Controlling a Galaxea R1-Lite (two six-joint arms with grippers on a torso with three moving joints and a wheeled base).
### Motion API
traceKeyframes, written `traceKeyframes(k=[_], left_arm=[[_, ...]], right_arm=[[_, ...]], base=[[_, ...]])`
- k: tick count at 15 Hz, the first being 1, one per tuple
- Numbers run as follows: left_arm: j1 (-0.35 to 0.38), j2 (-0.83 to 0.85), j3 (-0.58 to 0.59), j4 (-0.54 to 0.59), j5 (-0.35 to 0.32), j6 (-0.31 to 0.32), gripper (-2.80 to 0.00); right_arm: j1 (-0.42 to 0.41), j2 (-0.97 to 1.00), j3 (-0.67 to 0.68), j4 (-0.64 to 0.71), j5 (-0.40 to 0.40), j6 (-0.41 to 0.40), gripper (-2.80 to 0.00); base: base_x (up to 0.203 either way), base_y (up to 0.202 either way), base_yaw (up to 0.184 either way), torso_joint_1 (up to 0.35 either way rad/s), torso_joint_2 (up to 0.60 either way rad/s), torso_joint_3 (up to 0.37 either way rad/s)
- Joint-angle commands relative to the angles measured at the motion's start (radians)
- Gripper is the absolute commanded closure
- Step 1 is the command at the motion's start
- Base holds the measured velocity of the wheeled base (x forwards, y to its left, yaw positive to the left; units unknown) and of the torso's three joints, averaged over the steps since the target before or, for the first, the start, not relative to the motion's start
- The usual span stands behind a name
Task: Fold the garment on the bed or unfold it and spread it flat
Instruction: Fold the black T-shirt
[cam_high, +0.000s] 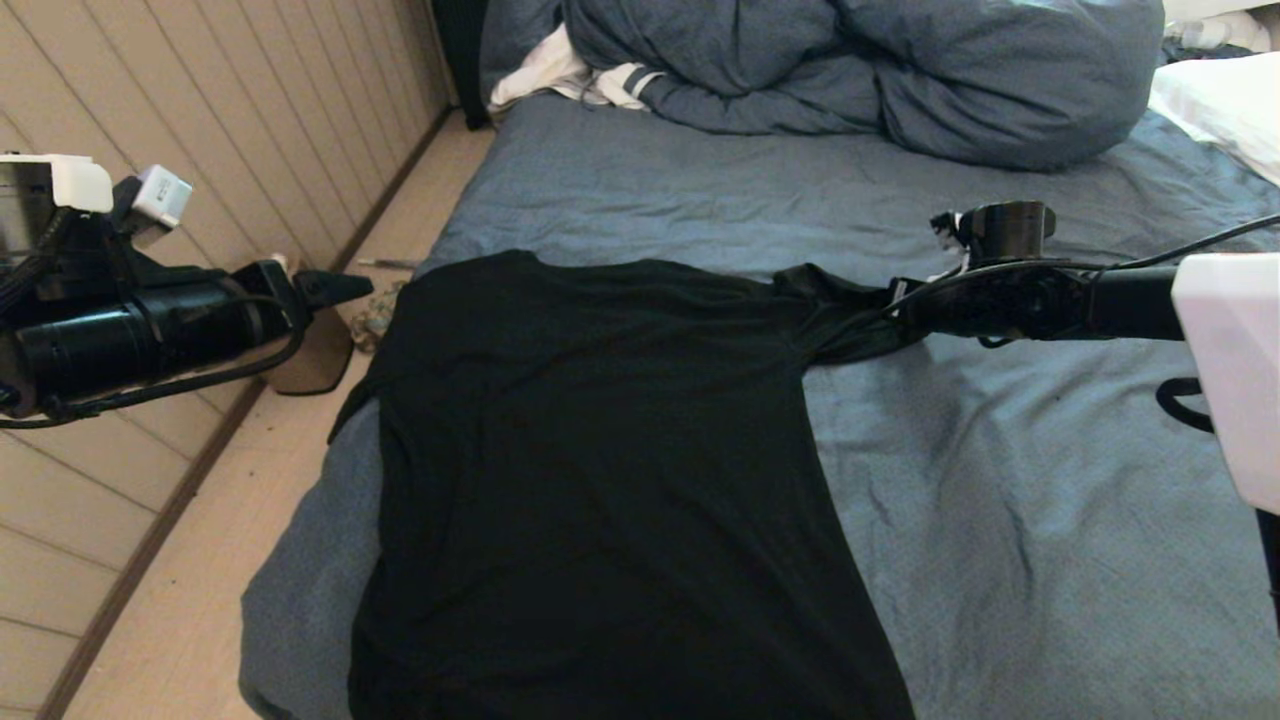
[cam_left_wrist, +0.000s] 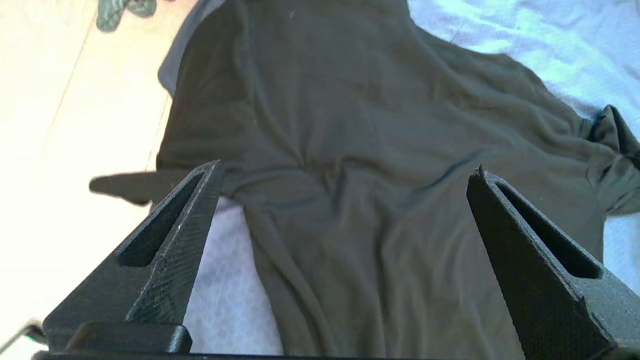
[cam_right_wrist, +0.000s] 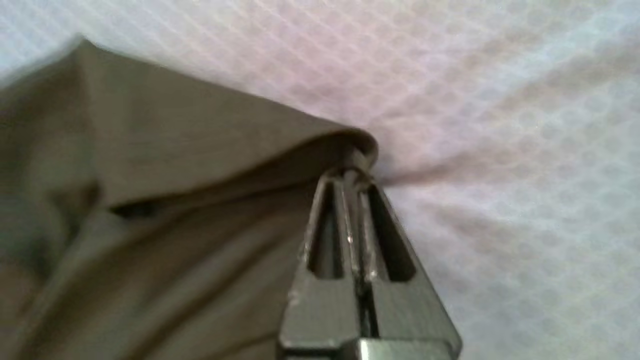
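The black T-shirt (cam_high: 600, 460) lies spread on the slate-blue bed (cam_high: 1000, 520), plain side up, its near hem running off the bed's front. My right gripper (cam_high: 890, 305) is shut on the shirt's right sleeve edge (cam_right_wrist: 350, 150), which is stretched out to the right. In the right wrist view the fingers (cam_right_wrist: 325, 235) pinch a fold of the dark cloth (cam_right_wrist: 175, 165). My left gripper (cam_high: 350, 288) hovers off the bed's left side, near the shirt's left sleeve. Its fingers (cam_left_wrist: 190, 225) stand wide open above the shirt (cam_left_wrist: 360, 150), holding nothing.
A bunched blue duvet (cam_high: 860, 70) fills the back of the bed, with white striped cloth (cam_high: 560, 75) beside it. A white pillow (cam_high: 1220, 110) lies at the back right. Wooden floor (cam_high: 200, 600) and a panelled wall (cam_high: 200, 130) run along the left.
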Motion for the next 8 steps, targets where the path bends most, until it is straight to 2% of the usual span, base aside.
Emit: traceKeyframes(k=[1,3,6,8], left_arm=[[0.0,-0.009,0.045,-0.02,-0.003,-0.013,-2.8],[0.0,-0.008,0.101,-0.094,-0.003,-0.04,-2.8],[0.0,0.009,0.176,-0.245,-0.01,-0.09,-2.8],[0.001,0.01,0.199,-0.275,-0.01,-0.092,-2.8]], right_arm=[[0.016,-0.024,-0.004,-0.007,0.002,0.027,0.0],[0.03,-0.043,-0.005,-0.01,0.0,0.041,0.0],[0.088,-0.097,-0.005,-0.012,-0.056,0.042,0.0],[0.13,-0.123,-0.006,-0.016,-0.077,0.04,0.0]], base=[[0.0,0.0,0.0,0.0,0.0,0.0],[0.0,0.0,0.0,0.0,0.0,0.0],[0.0,0.0,0.0,0.0,0.0,0.0],[0.0,0.0,0.0,0.0,0.0,0.0]])
